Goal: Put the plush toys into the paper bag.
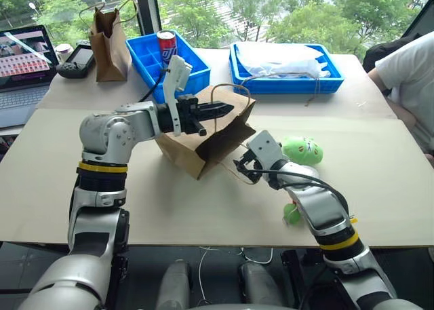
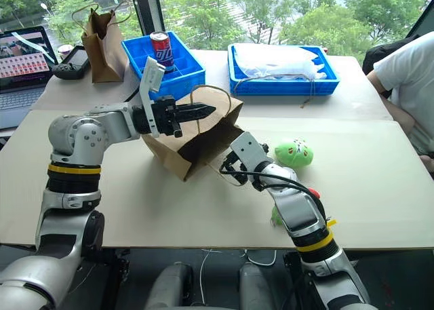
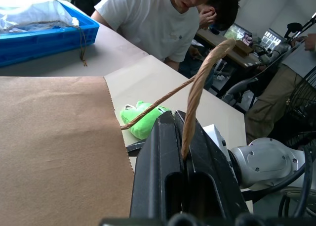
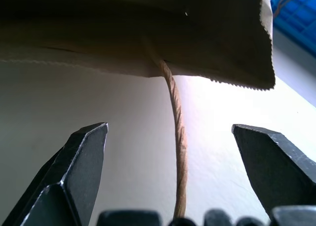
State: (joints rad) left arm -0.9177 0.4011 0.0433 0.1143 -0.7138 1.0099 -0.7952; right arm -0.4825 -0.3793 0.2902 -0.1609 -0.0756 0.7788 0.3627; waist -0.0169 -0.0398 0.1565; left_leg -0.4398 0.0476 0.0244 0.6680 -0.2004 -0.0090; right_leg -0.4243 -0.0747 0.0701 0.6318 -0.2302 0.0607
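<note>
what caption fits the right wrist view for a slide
Open right gripper straddles the paper bag's twine handle.

Paper bag (image 1: 203, 137) tilted, mouth open; green plush (image 1: 302, 150) beside; red plush (image 2: 313, 192) near table edge.

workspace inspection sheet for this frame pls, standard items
Surface: table with a pale cream top.
Job's things: paper bag tipped, mouth toward the right arm; green plush toy beside it on the table; red plush toy mostly hidden behind the right arm.
Clutter: darker paper bag, two blue trays, soda can, laptop.
Grippers: left pincer shut on the bag's twine handle; right pincer open, the other handle between its fingers.
Cables: black cable along the right arm.
Surroundings: seated person, windows, trees.
</note>
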